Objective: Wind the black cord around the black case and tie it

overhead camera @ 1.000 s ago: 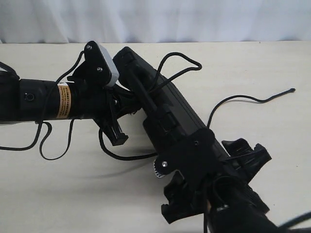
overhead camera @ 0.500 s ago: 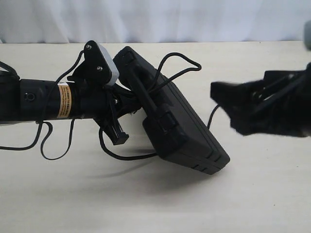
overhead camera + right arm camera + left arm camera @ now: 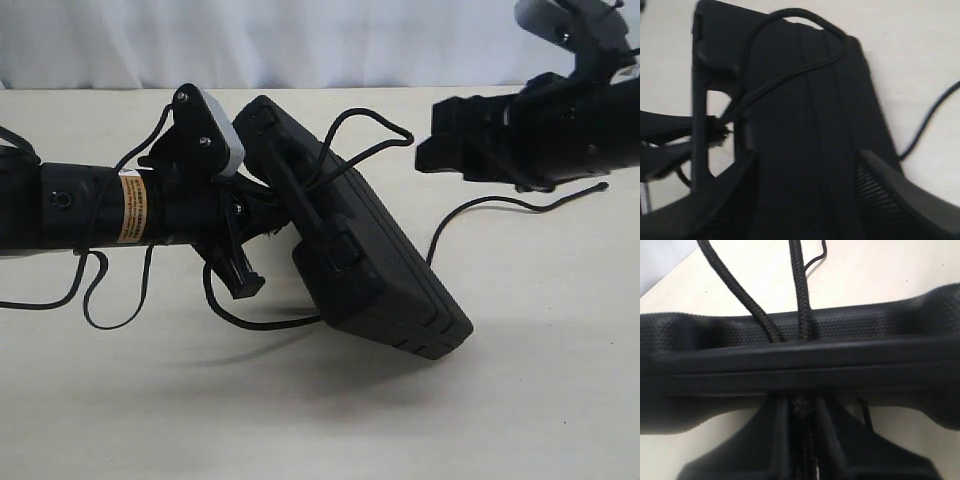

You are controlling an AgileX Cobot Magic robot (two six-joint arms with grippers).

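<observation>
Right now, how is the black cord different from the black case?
The black cord is thin and bendy; the black case is wide and flat. The cord's tail trails along the table; the case is tilted, with one end lifted. Both are black.

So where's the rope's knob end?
Exterior view: the knob lies on the table at far right, near the right arm, away from the black case.

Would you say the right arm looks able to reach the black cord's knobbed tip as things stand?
Probably yes: the black cord's knobbed tip lies bare on the table near the open right gripper, with nothing seen between them.
</observation>
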